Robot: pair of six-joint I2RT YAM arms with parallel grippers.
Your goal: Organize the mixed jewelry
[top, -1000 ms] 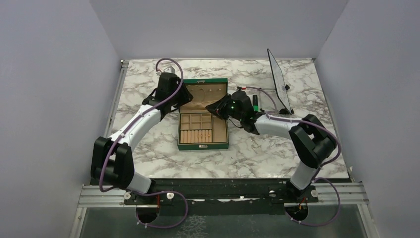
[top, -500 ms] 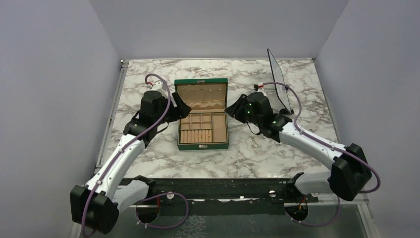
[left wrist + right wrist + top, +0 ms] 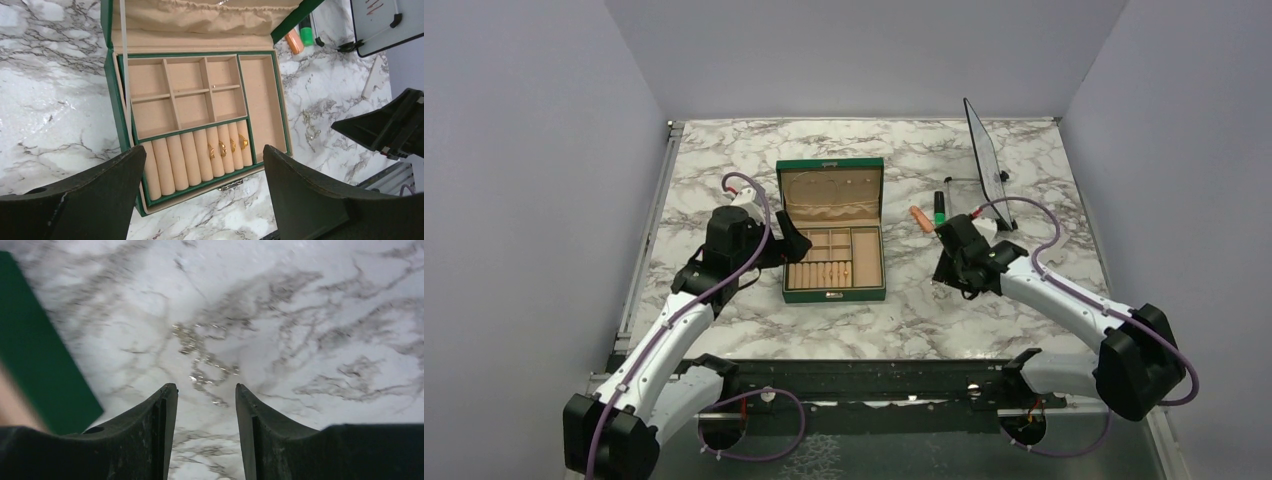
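The left fingers (image 3: 75,200) hang spread and empty, just ahead of them the open box (image 3: 114,105) holds four rings (image 3: 222,148), and the right fingers (image 3: 150,440), slightly parted and empty, point at the desk (image 3: 310,310) with no loose piece between them, so little seems left.

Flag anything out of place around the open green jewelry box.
A thin silvery chain lies loose on the marble table, outside the open green jewelry box, beneath the right gripper; the gold rings sit in its rolls.
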